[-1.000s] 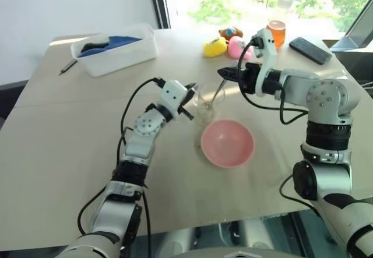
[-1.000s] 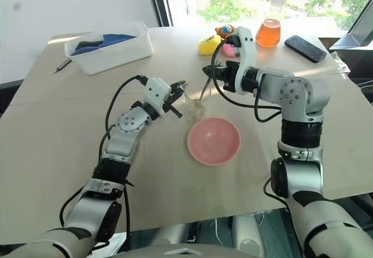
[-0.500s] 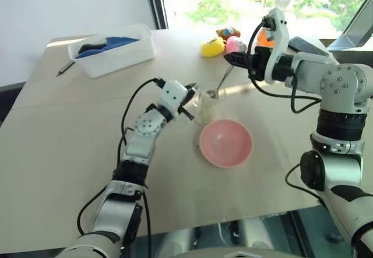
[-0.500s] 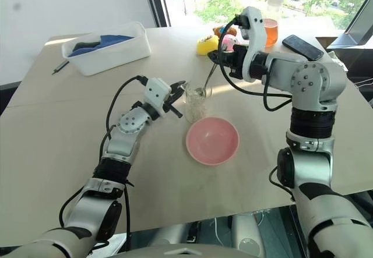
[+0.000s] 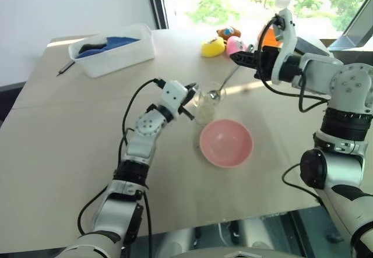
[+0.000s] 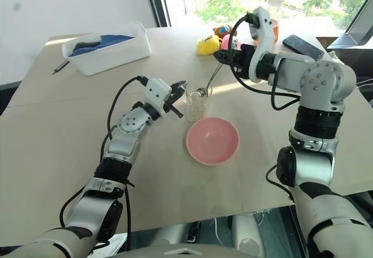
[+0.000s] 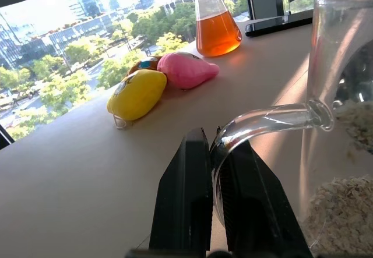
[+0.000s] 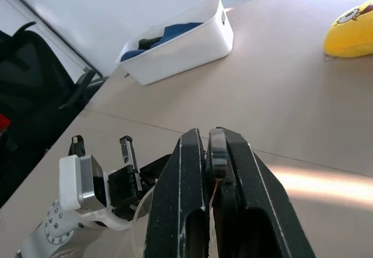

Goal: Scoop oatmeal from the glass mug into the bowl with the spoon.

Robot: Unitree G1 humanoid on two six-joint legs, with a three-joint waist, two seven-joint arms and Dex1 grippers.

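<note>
On glass mug (image 6: 194,102), no readable writing or label.

Head eyes look down over the table (image 5: 70,153); wrist cameras sit close, sharing its far edge.

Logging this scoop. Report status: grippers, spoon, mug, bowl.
Left gripper shut on glass mug handle. Right gripper shut on spoon, its tip inside the mug. Bowl empty, beside mug. Nothing in the way.

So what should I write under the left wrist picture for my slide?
Left gripper pinching the glass mug by its handle, oatmeal inside, toys and an orange flask behind.
</note>
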